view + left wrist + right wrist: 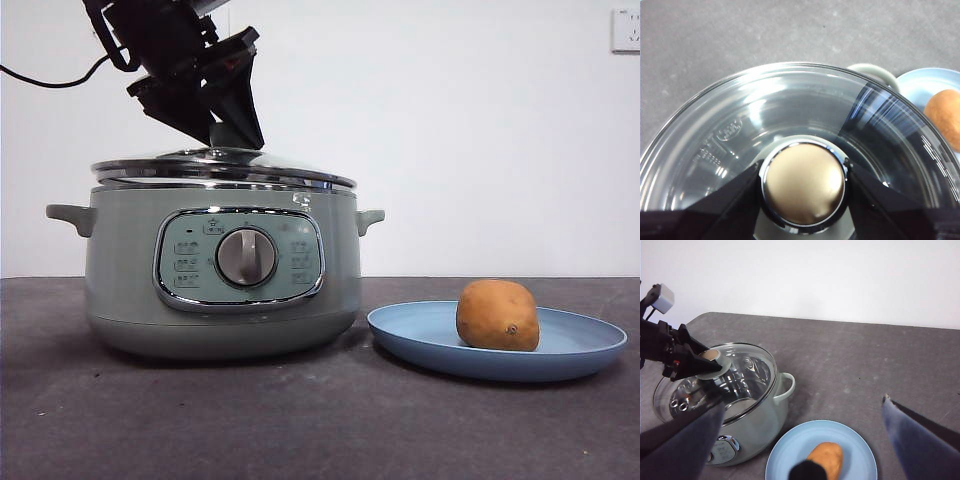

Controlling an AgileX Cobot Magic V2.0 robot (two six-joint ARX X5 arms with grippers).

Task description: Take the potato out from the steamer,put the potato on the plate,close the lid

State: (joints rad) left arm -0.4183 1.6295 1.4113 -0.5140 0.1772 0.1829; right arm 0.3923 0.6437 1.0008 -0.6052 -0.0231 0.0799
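Dark grey table [300, 420], speckled matte surface. Plain white wall [480, 130] behind. White wall socket [626, 30] at upper right corner. Black cable [50, 80] hanging at upper left against wall.

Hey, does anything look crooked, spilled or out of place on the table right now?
Only the lid stands out. The lid lies slightly tilted on the steamer with the left tool around its knob, and the potato rests on the plate.
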